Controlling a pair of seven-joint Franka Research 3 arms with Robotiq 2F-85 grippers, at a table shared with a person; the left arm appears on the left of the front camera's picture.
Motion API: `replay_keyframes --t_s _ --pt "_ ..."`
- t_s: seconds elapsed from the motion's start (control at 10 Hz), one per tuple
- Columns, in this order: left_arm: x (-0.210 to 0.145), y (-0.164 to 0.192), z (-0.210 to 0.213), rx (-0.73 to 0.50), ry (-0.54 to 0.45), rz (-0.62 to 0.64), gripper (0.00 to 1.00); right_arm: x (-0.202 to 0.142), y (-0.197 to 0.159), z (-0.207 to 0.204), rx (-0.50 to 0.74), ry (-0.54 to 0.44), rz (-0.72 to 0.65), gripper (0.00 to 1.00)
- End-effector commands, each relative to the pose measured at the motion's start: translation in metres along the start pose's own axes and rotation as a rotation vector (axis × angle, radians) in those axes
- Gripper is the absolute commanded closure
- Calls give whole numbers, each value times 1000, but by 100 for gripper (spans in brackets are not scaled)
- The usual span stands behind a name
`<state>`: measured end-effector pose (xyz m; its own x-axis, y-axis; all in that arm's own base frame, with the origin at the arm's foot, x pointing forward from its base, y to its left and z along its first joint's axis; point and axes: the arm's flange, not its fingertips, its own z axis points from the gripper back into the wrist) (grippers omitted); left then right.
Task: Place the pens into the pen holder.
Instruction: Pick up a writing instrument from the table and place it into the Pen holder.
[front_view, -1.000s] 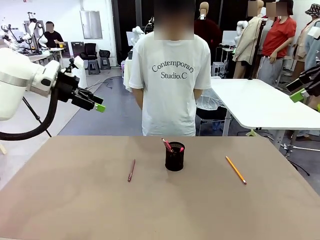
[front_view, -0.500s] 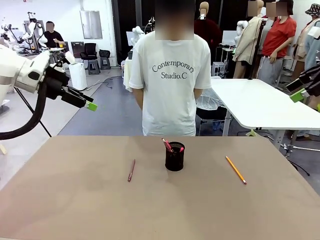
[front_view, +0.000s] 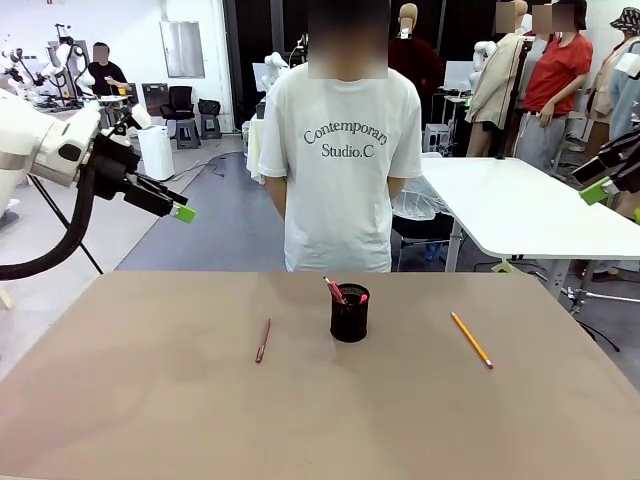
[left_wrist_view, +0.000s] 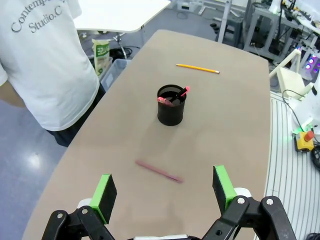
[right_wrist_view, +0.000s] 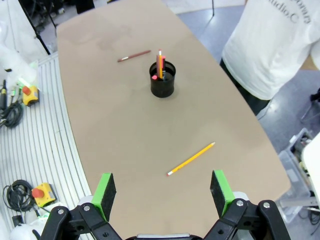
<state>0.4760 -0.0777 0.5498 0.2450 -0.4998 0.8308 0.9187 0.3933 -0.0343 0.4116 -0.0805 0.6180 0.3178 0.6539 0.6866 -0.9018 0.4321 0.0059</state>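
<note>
Two grippers hang raised well above the table (front_view: 150, 400), and neither touches anything.

Pose, left: the arm enters from the left with its forearm roughly level and its wrist angled down toward the right. The left gripper (front_view: 180, 207) hangs high off the table's far-left side. Its fingers are spread wide, the green pads are well apart, and nothing sits between them.

Pose, right: the right gripper (front_view: 600, 178) sits at the right edge of the front view, high off the table's far-right side and pointing down toward the left. In its wrist view the fingers are spread wide and hold nothing.

Task things: the pen holder (front_view: 349, 315) stands upright near the middle of the table, toward the far side. It is in front of a person (front_view: 345, 170) in a white T-shirt who stands at the far edge. Several pens stand inside it, one with its top tipped left. The reddish-brown pen (front_view: 263, 340) lies flat to the left of the holder, apart from it, running nearly near-to-far. The yellow-orange pencil (front_view: 471, 339) lies flat to the right of the holder, farther out, slanting from far-left to near-right.

Relative to the fingers: in the left wrist view the reddish-brown pen lies on the table in line with the gap between the pads, with the holder beyond it. In the right wrist view the pencil lies in line with that gripper's gap, with the holder farther on. All pens are well apart from both grippers.
</note>
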Motion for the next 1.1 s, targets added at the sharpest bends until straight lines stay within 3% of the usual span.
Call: replay_keyframes --t_s 0.0,0.2,0.5,0.8,1.0 --pt "0 -1 2 5 0 0 0 16 18 -54 -15 63 -111 0" --pt "0 -1 2 5 0 0 0 18 27 -100 6 141 -218 0" --pt "0 -1 2 5 0 0 0 21 34 -159 -162 374 -366 0" --pt "0 -1 2 5 0 0 0 11 9 -219 -277 564 -349 0" --pt "0 -1 2 5 0 0 0 -5 -3 -258 -282 667 -443 0"
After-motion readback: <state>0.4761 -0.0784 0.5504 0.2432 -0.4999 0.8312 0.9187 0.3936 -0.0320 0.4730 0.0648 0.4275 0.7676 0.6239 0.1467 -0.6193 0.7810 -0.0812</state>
